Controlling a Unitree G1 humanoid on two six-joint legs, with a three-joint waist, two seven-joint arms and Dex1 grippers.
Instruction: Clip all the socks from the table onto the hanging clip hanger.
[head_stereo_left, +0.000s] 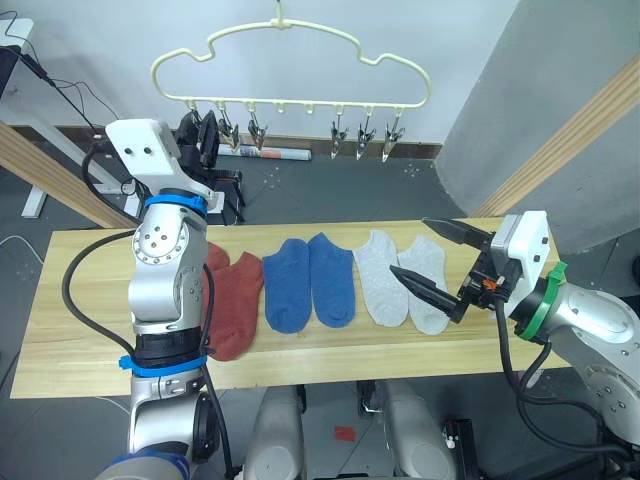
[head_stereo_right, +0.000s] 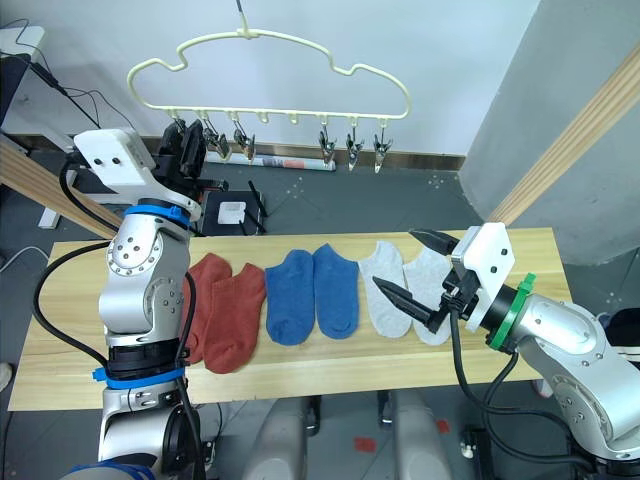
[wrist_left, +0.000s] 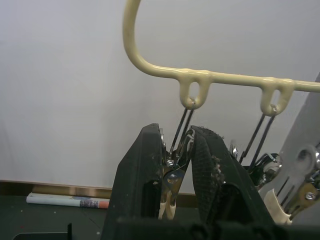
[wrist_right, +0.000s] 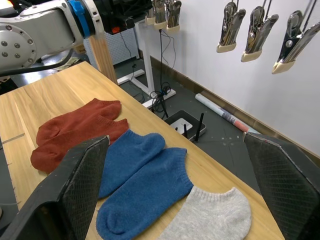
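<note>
Left gripper (wrist_left: 176, 165) is raised to the clip hanger (head_stereo_left: 290, 60) and its two fingers are pinching the handle of the leftmost metal clip (wrist_left: 172, 185), squeezing from both sides; my read is it's pressing the clip open so a sock can be fed in, though the clip's mouth is hidden behind the fingers so can't confirm it's actually gaping. Hanger hangs by its hook above and behind the surface (head_stereo_left: 90, 300), bar level, six clips dangling in two groups of three, none carrying anything. All six socks lie flat on the surface in a row, paired by colour: rust-red pair (head_stereo_left: 235, 300) nearest the left arm and partly hidden by it, blue pair (head_stereo_left: 310, 282) in the middle, grey pair (head_stereo_left: 402, 278) toward the right. Right gripper (head_stereo_left: 440, 262) hovers high at the right end, fingers spread wide, one fingertip over the outer grey sock, holding nothing; likely staged for a pickup there since grey is its closest pair. Layout makes sense: socks spread without overlap so each can be pinched singly, left arm holds a clip, right arm fetches. Catch is the clip being worked sits at the far left of the bar while the right gripper's nearest sock is far right, so the carry will cross most of the surface
</note>
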